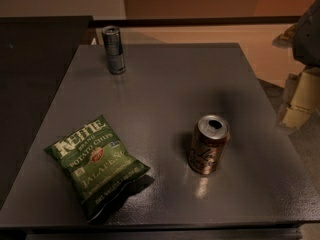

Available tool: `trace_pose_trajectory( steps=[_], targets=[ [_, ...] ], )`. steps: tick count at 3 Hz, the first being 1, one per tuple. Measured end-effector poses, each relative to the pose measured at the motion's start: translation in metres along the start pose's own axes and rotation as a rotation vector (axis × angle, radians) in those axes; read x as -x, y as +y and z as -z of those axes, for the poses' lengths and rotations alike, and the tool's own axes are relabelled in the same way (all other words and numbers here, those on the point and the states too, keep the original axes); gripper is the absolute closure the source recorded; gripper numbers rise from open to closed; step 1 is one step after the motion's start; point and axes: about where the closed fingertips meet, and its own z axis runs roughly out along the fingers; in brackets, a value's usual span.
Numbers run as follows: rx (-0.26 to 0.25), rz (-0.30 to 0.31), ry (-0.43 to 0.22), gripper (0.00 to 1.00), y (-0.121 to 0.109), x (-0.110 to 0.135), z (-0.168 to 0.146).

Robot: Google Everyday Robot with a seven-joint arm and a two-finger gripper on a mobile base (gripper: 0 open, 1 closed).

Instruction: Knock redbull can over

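Observation:
The redbull can [114,50], slim and blue-and-silver with a silver top, stands upright near the far left corner of the grey table [165,94]. My gripper [301,100] shows as a cream-coloured part under a dark arm section at the right edge of the view, beyond the table's right side. It is far from the redbull can and touches nothing.
A wider copper-coloured can [208,144] with an opened top stands upright at the table's front right. A green Kettle chips bag [96,164] lies at the front left. A dark surface [35,79] adjoins the table on the left.

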Motion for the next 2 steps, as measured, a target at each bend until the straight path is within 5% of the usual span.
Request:
trace_pose_trajectory(
  steps=[2],
  targets=[
    [-0.009,-0.026,-0.031,0.00,-0.0100,0.0053,-0.0024]
  ],
)
